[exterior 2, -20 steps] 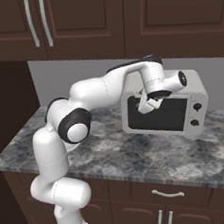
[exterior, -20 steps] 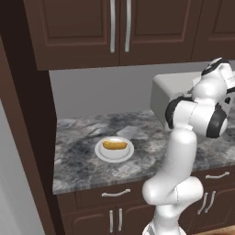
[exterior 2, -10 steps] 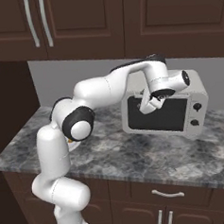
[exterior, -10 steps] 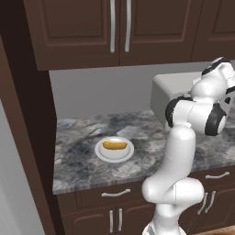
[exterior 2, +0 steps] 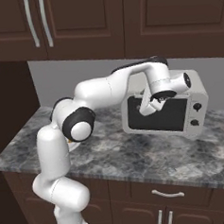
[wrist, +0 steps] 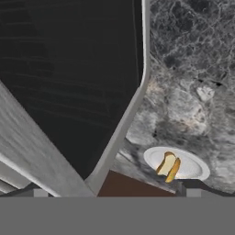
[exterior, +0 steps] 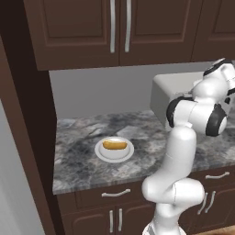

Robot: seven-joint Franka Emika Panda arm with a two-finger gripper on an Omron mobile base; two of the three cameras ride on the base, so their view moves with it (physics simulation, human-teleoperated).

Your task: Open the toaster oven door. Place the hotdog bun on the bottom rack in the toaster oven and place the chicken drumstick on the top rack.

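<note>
Right base view: the pincer [exterior 2: 150, 103] is positioned at the upper edge of the toaster oven [exterior 2: 167, 111] door, jaws spread wide, nothing gripped. The door reads as closed. Left base view: the hotdog bun [exterior: 114, 145] lies on a white plate [exterior: 114, 151] on the marbled desk [exterior: 78, 160], well apart from the oven.

The toaster oven [exterior 2: 163, 108] stands at the desk's [exterior 2: 136, 155] right, against the wall. The bun [exterior: 114, 145] lies on a plate [exterior: 114, 150] well to its left.
</note>
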